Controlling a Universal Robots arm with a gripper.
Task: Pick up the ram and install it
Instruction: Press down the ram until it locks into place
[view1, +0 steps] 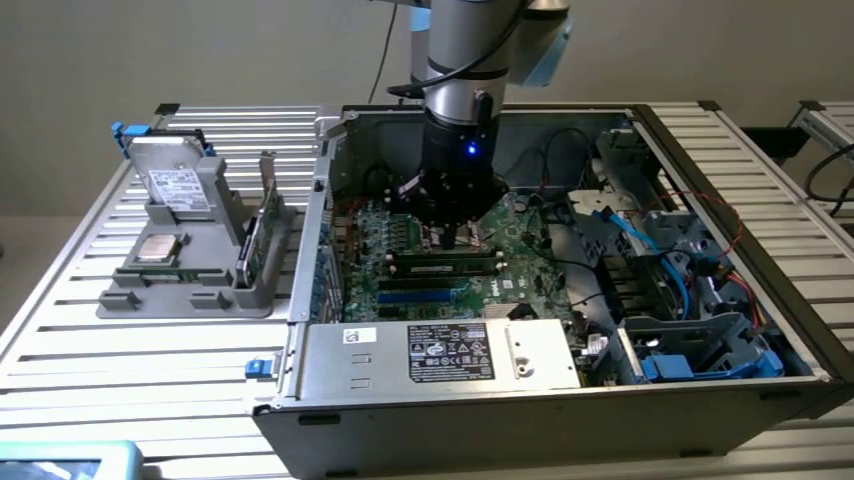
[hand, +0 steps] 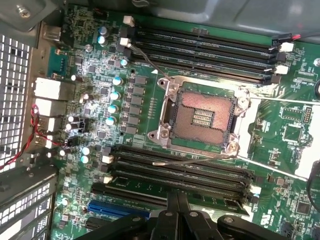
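Inside the open computer case (view1: 334, 200), the ram (view1: 447, 268) lies along a black slot on the motherboard (view1: 400, 240); it is a thin dark-green stick with a white label. My gripper (view1: 454, 238) hangs straight down just behind it. In the wrist view the two black fingers are pressed together, so the gripper (hand: 176, 196) is shut with nothing between them. Their tips sit at the near row of slots, where the ram (hand: 225, 204) shows as a narrow green strip. Whether the tips touch it I cannot tell.
The bare CPU socket (hand: 202, 117) lies between two banks of black memory slots (hand: 200, 50). A blue slot (hand: 117, 209) is nearby. The power supply (view1: 441, 352) fills the case's front, with cables and drive bays (view1: 667, 270) on the exterior view's right. A grey fixture (view1: 187, 270) holds parts outside.
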